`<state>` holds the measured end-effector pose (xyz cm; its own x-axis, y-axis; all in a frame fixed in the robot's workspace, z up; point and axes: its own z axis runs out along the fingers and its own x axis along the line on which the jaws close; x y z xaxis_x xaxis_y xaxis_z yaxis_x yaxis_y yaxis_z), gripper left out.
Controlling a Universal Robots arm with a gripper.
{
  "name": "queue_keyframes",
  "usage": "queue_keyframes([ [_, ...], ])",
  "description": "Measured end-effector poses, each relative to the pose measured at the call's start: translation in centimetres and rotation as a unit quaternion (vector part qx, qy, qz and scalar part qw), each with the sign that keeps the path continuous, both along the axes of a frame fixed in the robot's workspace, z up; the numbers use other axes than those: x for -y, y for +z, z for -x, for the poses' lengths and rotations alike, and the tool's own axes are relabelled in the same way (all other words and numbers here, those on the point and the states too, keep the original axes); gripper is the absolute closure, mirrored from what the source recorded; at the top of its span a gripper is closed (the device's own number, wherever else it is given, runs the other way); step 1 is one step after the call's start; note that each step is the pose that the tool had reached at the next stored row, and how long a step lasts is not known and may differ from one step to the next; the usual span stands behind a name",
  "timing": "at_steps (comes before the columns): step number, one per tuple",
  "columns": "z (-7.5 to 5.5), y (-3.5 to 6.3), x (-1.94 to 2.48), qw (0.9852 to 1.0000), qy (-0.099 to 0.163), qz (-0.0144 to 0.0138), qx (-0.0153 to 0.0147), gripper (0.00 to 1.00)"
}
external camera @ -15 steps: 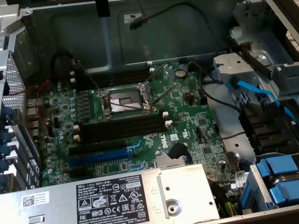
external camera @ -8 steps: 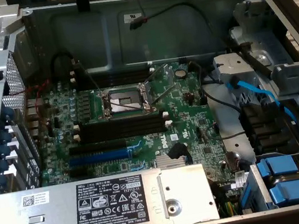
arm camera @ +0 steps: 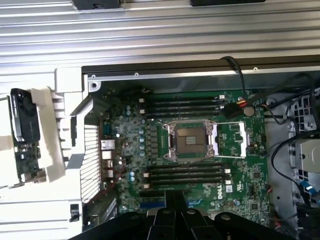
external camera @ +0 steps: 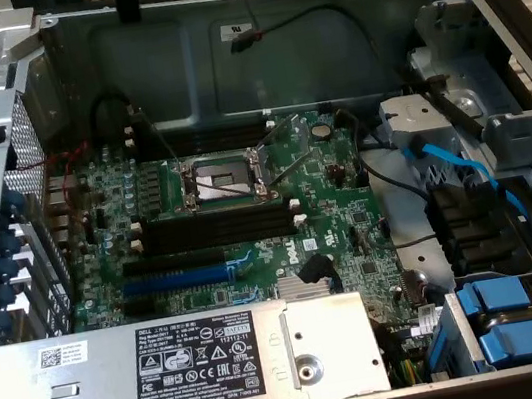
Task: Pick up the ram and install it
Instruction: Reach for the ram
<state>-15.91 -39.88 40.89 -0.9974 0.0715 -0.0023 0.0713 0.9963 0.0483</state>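
Note:
The ram, a dark stick-shaped board that is black at one end and green at the other, lies in a white holder outside the case. My gripper is shut with nothing between its fingers. It hangs high above the green motherboard, well away from the ram. Long black memory slots with white end clips run on both sides of the CPU socket. In the exterior view the slots look bare, just in front of the socket.
The open metal case surrounds the board. A silver power supply sits at the front, and drive cages with blue cables stand at the exterior view's right. A blue expansion slot lies near the memory slots. Black cables cross the board's edge.

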Motion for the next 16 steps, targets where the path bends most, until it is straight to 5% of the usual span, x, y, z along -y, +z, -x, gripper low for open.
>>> queue_keyframes([
  [10, 4.2, 0.02, -0.14, 1.0000, 0.000, -0.0004, -0.0012, 0.89],
  [16, 5.8, 0.03, -1.02, 1.0000, 0.000, -0.0005, -0.0028, 0.89],
])
